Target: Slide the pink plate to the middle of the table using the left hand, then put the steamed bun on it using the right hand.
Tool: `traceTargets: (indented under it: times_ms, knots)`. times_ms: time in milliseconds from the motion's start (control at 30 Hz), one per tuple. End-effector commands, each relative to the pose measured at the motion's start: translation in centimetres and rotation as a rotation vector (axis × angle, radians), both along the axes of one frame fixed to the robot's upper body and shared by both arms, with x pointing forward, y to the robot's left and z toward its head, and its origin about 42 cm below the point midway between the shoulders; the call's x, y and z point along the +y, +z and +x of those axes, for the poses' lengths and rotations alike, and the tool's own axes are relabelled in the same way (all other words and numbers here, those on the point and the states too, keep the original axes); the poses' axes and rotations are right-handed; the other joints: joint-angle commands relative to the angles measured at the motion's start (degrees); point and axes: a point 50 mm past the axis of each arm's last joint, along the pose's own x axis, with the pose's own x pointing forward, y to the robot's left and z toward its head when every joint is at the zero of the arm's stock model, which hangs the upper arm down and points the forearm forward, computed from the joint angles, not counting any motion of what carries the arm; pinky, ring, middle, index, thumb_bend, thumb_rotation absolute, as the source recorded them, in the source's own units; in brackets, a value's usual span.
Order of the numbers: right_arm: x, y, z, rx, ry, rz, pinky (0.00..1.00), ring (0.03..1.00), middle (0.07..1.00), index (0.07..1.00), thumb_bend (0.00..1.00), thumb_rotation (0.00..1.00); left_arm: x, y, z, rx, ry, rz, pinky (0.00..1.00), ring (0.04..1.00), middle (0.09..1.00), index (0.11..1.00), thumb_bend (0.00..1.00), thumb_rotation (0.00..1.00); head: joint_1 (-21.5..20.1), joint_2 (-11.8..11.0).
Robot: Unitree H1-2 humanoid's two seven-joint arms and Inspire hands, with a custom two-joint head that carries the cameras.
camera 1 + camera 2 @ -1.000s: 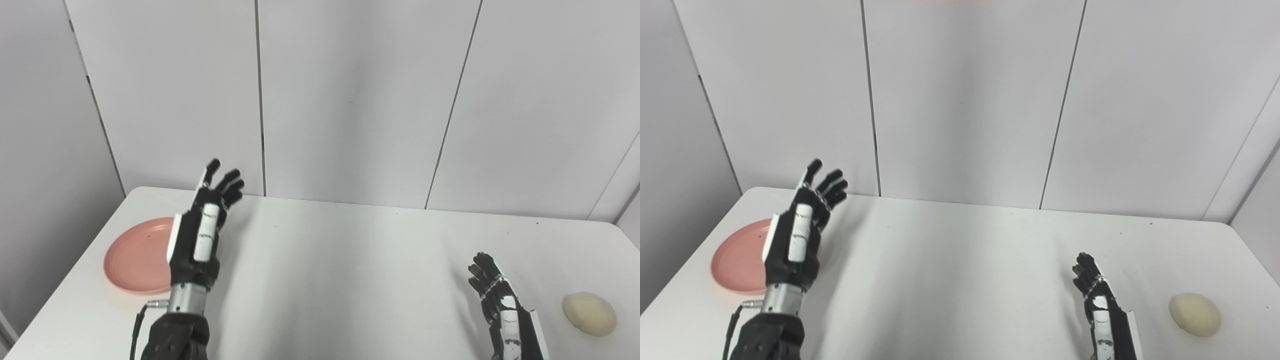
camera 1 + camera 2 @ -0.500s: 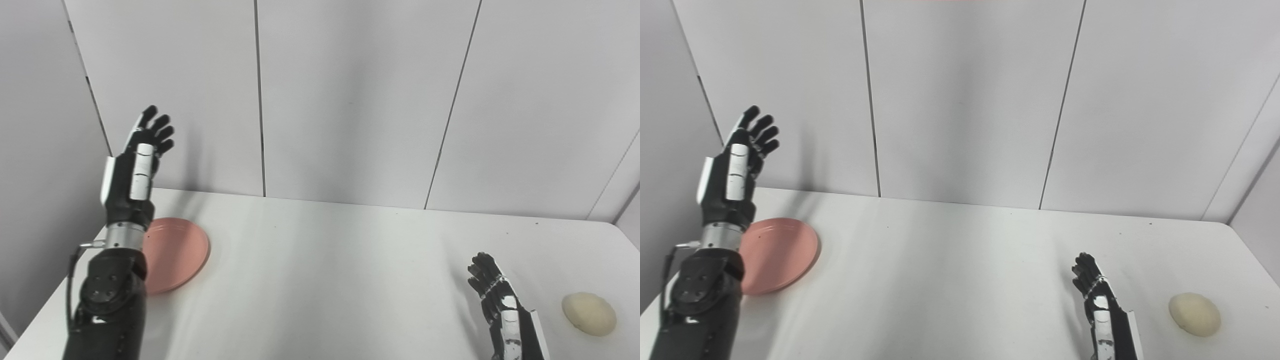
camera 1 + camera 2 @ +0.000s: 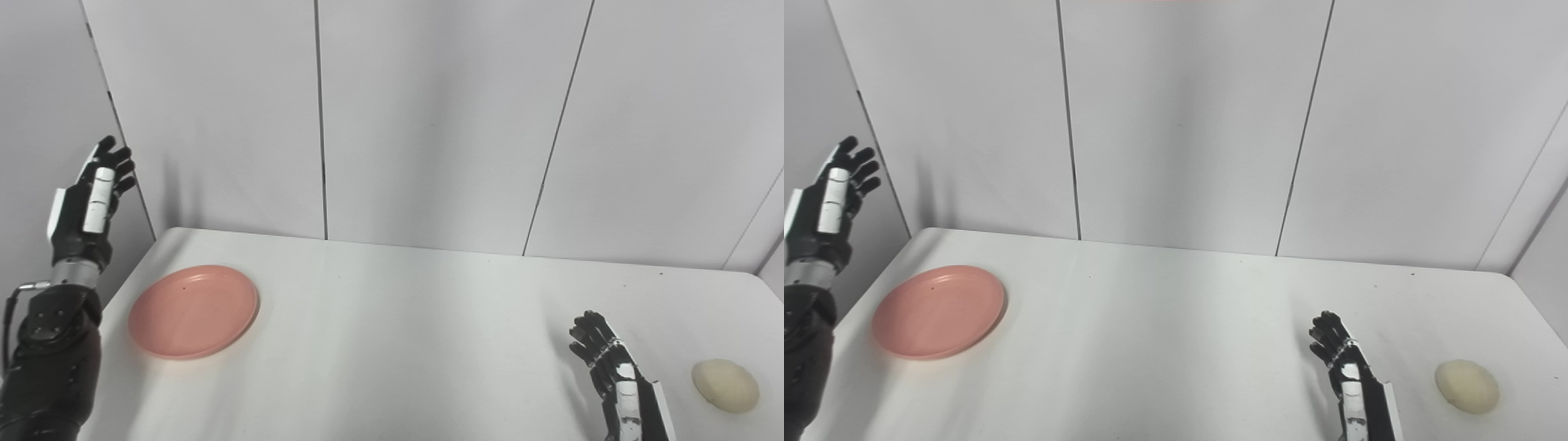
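The pink plate [image 3: 193,310] lies flat near the left edge of the white table [image 3: 398,331]. My left hand [image 3: 89,199] is raised high, left of the table's edge and well above the plate, open with fingers apart and holding nothing. The pale steamed bun [image 3: 725,384] sits on the table at the far right. My right hand [image 3: 603,361] is low near the front edge, left of the bun and apart from it, open and empty. The plate [image 3: 938,310] and bun [image 3: 1467,386] also show in the right eye view.
Grey wall panels stand right behind the table's back edge. The table's left edge runs close by the plate, and its right edge lies just past the bun. A cable hangs at my left wrist [image 3: 30,286].
My left hand has swung from over the plate's right side up and out to the left, past the table's edge, uncovering the whole plate. The plate, bun and right hand have stayed put.
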Motion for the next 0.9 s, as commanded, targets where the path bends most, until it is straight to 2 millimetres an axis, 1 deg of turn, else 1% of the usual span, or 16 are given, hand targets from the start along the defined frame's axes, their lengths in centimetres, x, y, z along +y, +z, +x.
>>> traceTargets:
  times_ms: [0,67,133,167,233,300,400,467,567,700,867]
  knots:
    - [0.5,-3.5,-1.8,0.124,-0.012,0.038,0.85,0.852,0.860,0.848,0.69,0.98,1.4,3.5,0.7,-0.105,-0.010,0.032,0.89,0.901,0.899,0.914,0.82,0.87,-0.1,0.2]
    - [0.5,-3.5,-1.7,0.125,-0.015,0.034,0.83,0.847,0.859,0.843,0.70,0.97,2.3,2.4,0.7,-0.076,-0.010,0.018,0.87,0.894,0.897,0.915,0.82,0.87,-0.2,0.4]
    - [0.5,-3.4,-1.7,0.123,-0.013,0.029,0.82,0.839,0.856,0.839,0.70,0.97,3.0,1.2,0.9,-0.048,-0.009,-0.009,0.89,0.903,0.904,0.931,0.84,0.85,-0.2,0.5]
    - [0.5,-3.4,-1.8,0.121,-0.013,0.025,0.82,0.839,0.856,0.838,0.70,0.98,3.3,0.7,0.9,-0.035,-0.008,-0.019,0.89,0.898,0.902,0.934,0.83,0.85,-0.3,0.6]
    - [0.5,-3.4,-1.8,0.119,-0.013,0.020,0.81,0.840,0.856,0.838,0.70,0.98,3.7,-0.1,1.1,-0.015,-0.001,-0.028,0.89,0.895,0.901,0.935,0.82,0.85,-0.4,0.7]
    - [0.5,-3.4,-1.7,0.120,-0.014,0.025,0.81,0.841,0.856,0.838,0.70,0.98,4.0,-1.3,1.2,0.019,0.007,-0.049,0.86,0.878,0.891,0.924,0.81,0.85,-0.6,0.9]
    - [0.6,-3.3,-1.8,0.119,-0.015,0.040,0.81,0.837,0.853,0.836,0.69,0.96,4.2,-2.5,1.3,0.056,0.006,-0.078,0.84,0.868,0.872,0.901,0.80,0.82,-0.6,1.0]
    - [0.6,-3.2,-1.8,0.119,-0.013,0.037,0.81,0.836,0.853,0.836,0.70,0.96,4.0,-3.0,1.3,0.067,-0.003,-0.094,0.82,0.858,0.871,0.904,0.80,0.81,-0.6,1.1]
    - [0.6,-3.2,-1.7,0.114,-0.013,0.023,0.82,0.841,0.855,0.840,0.69,0.97,3.4,-4.1,1.4,0.073,-0.015,-0.157,0.83,0.856,0.864,0.904,0.80,0.79,-0.9,1.3]
    - [0.7,-3.1,-1.9,0.115,-0.016,0.017,0.81,0.839,0.853,0.840,0.71,0.97,2.2,-5.6,1.3,0.090,-0.021,-0.197,0.81,0.852,0.863,0.907,0.77,0.80,-1.1,1.6]
    - [0.7,-3.0,-1.9,0.115,-0.013,0.011,0.81,0.836,0.850,0.841,0.73,0.96,0.7,-6.9,1.2,0.113,-0.035,-0.216,0.83,0.855,0.858,0.906,0.75,0.82,-1.3,1.9]
